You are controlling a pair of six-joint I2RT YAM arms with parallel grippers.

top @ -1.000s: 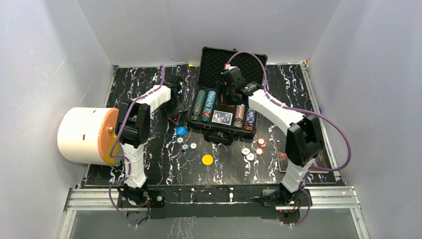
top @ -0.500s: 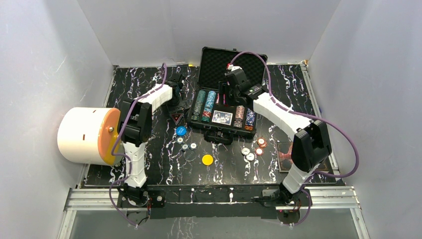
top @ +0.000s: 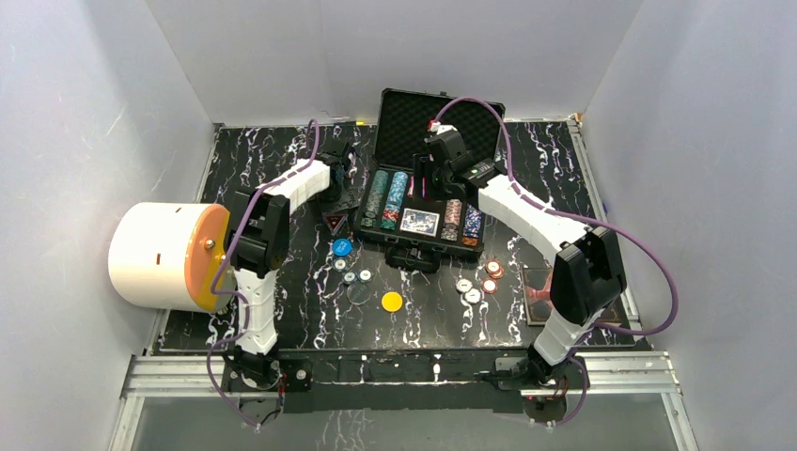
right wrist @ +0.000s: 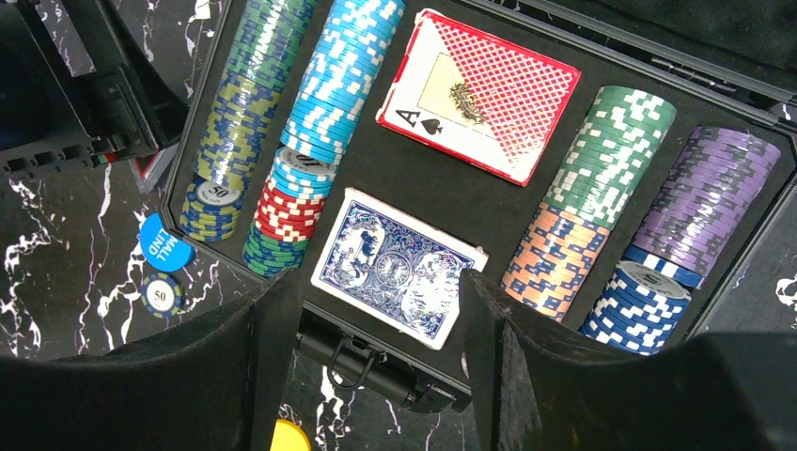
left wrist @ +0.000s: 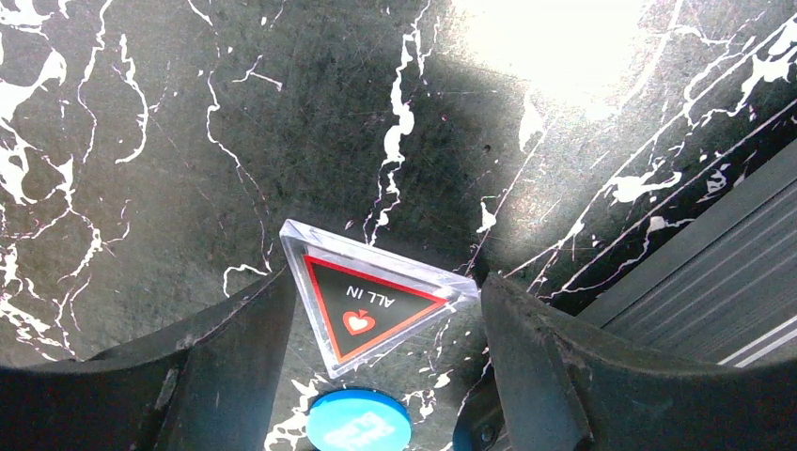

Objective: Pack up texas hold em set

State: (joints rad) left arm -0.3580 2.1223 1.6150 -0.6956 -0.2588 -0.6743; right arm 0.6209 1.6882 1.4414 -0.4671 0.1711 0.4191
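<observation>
Marbled table [top: 423,324], my left claw [left wrist: 385,291] spread astride triangle [left wrist: 362,305], ALL IN legible only wrist-side, right claw [right wrist: 376,282] spread over blue deck [right wrist: 395,268]

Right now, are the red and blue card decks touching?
Apart. The right wrist view shows bare case floor between red deck and blue deck.

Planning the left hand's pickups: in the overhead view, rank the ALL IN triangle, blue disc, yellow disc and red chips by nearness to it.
1. ALL IN triangle, right at the left hand.
2. blue disc, just nearer the bases.
3. yellow disc, centre front.
4. red chips, over on the right.
</observation>
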